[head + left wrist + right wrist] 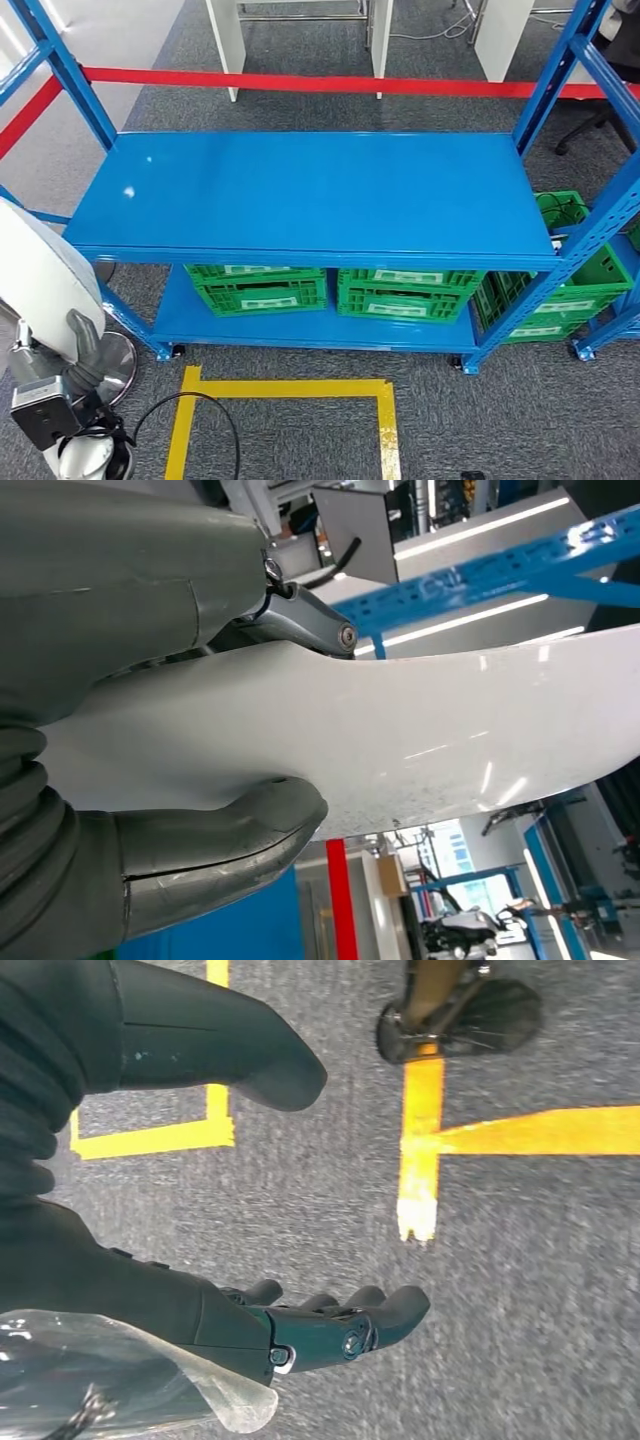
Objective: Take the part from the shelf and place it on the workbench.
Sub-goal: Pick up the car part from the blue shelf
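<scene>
Left robot hand (84,350) gripped the white curved part (38,275) at lower left, in front of the blue shelf (317,195); left wrist view showed thumb (226,850) and fingers clamped on the part's edge. Right robot hand (302,1200) hung released, fingers spread, over grey carpet (528,1290) with yellow tape (528,1130). Green crates (332,288) sat on the lower shelf level.

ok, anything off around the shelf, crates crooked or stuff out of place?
One thing: the green crate at the right end sits skewed, outside the blue shelf's frame, while the two stacks of crates on the lower level sit square. The left hand grips a white curved part; the right hand hangs open over the carpet.
</scene>
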You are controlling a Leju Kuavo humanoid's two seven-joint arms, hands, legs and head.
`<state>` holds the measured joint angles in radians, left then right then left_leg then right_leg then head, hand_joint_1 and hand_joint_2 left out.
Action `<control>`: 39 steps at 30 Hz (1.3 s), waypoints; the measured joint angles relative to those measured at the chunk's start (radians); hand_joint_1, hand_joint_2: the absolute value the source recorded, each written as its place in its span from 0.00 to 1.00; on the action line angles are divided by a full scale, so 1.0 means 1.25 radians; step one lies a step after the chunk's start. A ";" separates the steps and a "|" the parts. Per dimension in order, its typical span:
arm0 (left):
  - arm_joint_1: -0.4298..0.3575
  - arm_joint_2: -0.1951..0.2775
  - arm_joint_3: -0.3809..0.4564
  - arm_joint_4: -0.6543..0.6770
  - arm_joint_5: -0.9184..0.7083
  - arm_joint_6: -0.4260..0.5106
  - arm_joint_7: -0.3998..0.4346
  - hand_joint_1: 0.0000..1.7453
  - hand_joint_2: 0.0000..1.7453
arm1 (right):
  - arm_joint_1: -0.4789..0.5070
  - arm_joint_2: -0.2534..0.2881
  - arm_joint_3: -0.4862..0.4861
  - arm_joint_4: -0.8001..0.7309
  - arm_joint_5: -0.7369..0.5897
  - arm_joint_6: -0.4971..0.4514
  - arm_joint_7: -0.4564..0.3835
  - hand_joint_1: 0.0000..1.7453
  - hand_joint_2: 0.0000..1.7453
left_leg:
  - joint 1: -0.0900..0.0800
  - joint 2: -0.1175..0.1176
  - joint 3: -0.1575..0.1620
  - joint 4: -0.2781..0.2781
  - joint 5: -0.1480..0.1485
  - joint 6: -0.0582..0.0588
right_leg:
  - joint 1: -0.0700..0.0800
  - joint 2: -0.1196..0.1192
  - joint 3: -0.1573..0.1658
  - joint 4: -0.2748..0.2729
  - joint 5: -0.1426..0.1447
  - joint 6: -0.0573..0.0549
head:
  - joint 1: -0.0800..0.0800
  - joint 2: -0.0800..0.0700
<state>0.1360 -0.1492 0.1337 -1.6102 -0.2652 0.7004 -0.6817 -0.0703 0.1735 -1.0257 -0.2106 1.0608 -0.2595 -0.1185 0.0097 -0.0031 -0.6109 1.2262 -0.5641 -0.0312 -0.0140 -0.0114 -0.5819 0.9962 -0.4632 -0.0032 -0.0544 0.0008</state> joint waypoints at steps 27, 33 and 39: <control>0.001 -0.015 0.005 0.001 -0.008 0.000 0.000 1.00 1.00 | -0.001 0.001 0.001 0.000 0.001 0.004 0.004 0.00 1.00 | -0.004 0.004 -0.062 -0.005 -0.015 0.006 | 0.002 -0.001 0.075 -0.029 -0.044 -0.003 | -0.002 0.000; -0.001 -0.015 0.006 0.001 -0.008 0.000 0.000 1.00 1.00 | 0.000 0.002 0.001 0.000 0.001 0.005 0.004 0.00 1.00 | -0.007 0.003 0.072 -0.101 0.049 0.022 | 0.006 -0.002 0.007 -0.003 -0.003 0.003 | -0.002 0.000; -0.003 -0.017 0.006 0.001 -0.008 0.000 0.000 1.00 1.00 | 0.000 0.002 0.001 0.000 0.001 0.005 0.004 0.00 1.00 | -0.007 0.006 0.095 -0.201 0.046 0.046 | 0.006 0.002 -0.033 0.029 -0.015 0.031 | 0.001 0.000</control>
<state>0.1328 -0.1709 0.1414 -1.6087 -0.2757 0.7000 -0.6821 -0.0704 0.1765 -1.0240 -0.2106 1.0620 -0.2529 -0.1141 0.0016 0.0044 -0.4920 0.9749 -0.5060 0.0263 -0.0068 -0.0091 -0.6228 1.0324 -0.4819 0.0359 -0.0537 0.0008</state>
